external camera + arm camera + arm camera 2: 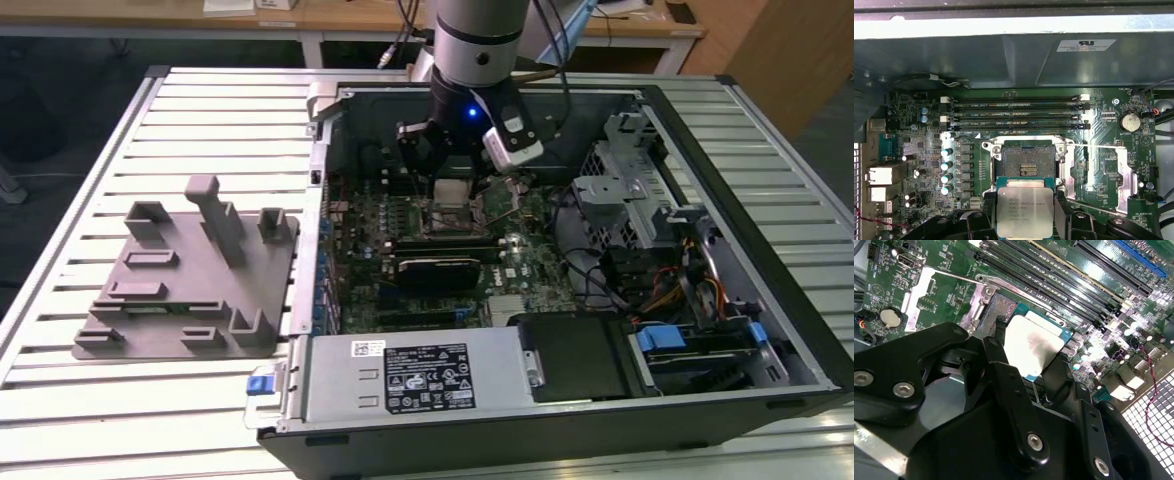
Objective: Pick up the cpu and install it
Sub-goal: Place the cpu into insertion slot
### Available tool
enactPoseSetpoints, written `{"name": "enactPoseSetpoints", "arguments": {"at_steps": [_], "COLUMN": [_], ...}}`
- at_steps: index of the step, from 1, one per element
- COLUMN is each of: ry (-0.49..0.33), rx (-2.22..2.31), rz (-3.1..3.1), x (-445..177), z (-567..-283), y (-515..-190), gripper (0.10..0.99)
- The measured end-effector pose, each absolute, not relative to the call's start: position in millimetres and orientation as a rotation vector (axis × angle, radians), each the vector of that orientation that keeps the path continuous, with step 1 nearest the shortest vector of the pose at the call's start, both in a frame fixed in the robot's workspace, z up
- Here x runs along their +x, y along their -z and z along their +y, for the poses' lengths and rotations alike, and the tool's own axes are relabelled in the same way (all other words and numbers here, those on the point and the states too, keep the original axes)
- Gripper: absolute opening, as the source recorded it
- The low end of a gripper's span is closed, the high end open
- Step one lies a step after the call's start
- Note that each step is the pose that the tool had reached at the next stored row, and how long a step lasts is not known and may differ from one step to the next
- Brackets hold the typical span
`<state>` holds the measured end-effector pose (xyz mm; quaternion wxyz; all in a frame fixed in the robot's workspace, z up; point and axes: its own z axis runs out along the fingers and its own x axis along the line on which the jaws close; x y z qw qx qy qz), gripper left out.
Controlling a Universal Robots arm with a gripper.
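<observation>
My tool (pixel 1025 221) is clamped on the cpu (pixel 1025 210), pinching two opposite edges; both wrist views show its silver top. Just beyond, the first wrist view shows the open socket (pixel 1024 162). The exterior view adds the case (pixel 561 437) lying on the desk (pixel 200 120).

**Silver-grey above, matte black below**

Sheathed in a silver-grey cylinder (pixel 477 30) banded in black, up the arm from the gripper (pixel 451 176). Lit by a small blue light (pixel 470 112) on the black wrist block just above the gripper. Fitted with a pale grey camera module (pixel 511 143) beside the gripper, and a thin dark cable (pixel 553 50) higher up. Jointed from chunky matte black links (pixel 904 375), pinned with silver socket-head screws (pixel 1035 441), ending in slim black fingers (pixel 999 337).
</observation>
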<state>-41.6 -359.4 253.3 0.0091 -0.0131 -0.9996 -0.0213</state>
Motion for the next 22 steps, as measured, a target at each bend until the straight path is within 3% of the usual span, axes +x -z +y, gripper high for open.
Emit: {"name": "enactPoseSetpoints", "arguments": {"at_steps": [22], "ry": [0.069], "rx": [-0.560], "rz": [-3.079], "x": [-41.5], "z": [-359.4], "y": [-253.1], "gripper": [0.541]}}
